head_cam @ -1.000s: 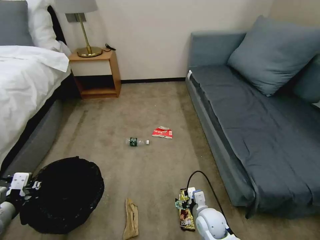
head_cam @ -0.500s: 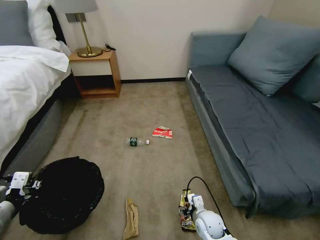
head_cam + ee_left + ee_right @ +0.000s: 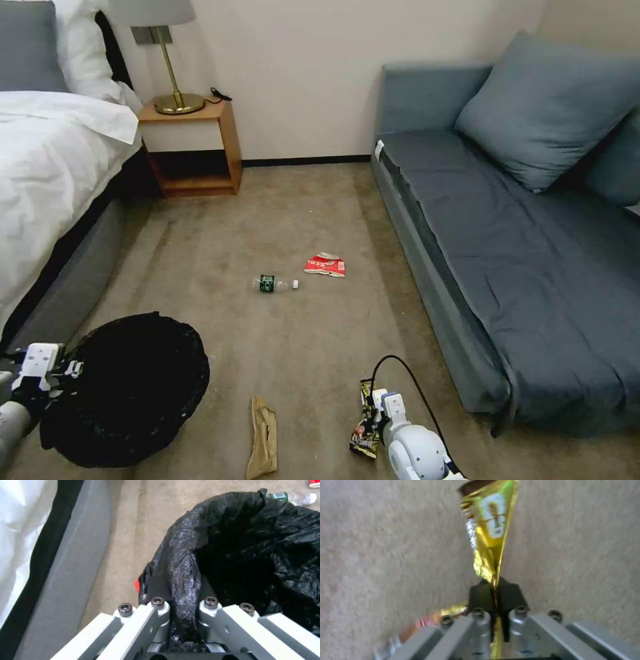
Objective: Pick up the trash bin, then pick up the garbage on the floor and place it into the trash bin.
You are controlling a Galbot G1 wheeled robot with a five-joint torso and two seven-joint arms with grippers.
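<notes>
Both tools loaded, right one low over carpet.
Right tool [image 3: 494, 590] pinches gold-brown foil snack wrapper [image 3: 488, 530], apparently clear of floor; left tool [image 3: 181, 590] clamps rim of round black-bagged trash bin [image 3: 130, 387] beside bed.

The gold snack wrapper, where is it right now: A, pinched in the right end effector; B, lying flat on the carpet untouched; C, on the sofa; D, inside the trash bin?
A: the right wrist view shows the gold snack wrapper clamped between the closed fingers of the right end effector, hanging over the carpet, while the left end effector grips the rim of the trash bin.
</notes>
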